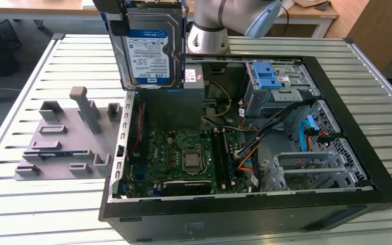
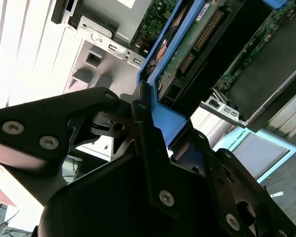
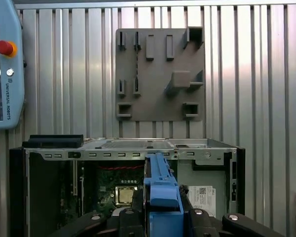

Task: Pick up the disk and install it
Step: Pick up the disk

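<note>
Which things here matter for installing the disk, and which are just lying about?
Job: disk, clamped in the gripper; open computer case; drive cage with blue latch.
Lying about: grey slotted fixture plate; teach pendant.

Open computer case (image 1: pixel 250 210) — grey fixture plate (image 1: pixel 54 155) beside

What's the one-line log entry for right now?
gripper: shut on disk | disk: upright, held over open computer case | grey holder plate: beside case | install: not yet done
</note>
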Tool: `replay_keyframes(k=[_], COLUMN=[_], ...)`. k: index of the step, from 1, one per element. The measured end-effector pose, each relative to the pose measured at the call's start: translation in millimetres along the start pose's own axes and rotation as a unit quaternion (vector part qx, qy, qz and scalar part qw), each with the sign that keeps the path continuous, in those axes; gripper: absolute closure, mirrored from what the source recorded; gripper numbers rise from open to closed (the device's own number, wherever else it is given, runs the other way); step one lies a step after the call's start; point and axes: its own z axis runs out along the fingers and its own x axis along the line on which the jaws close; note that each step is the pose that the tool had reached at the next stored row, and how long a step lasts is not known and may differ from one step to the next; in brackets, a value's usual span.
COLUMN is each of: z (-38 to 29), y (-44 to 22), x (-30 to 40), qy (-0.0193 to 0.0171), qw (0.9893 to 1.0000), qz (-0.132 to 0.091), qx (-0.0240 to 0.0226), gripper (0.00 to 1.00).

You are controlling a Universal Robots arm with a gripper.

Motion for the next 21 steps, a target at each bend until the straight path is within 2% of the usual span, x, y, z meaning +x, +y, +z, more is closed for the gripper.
replay_keyframes(k=[9, 21], z=[0.0, -0.1], y=[-18.0, -37.4], x=[6.5, 12.4], qy=[0.0, 0.0], qw=[1.0, 1.0], qz=[0.0, 0.0], qx=[0.0, 0.0], gripper=[0.64, 0.64])
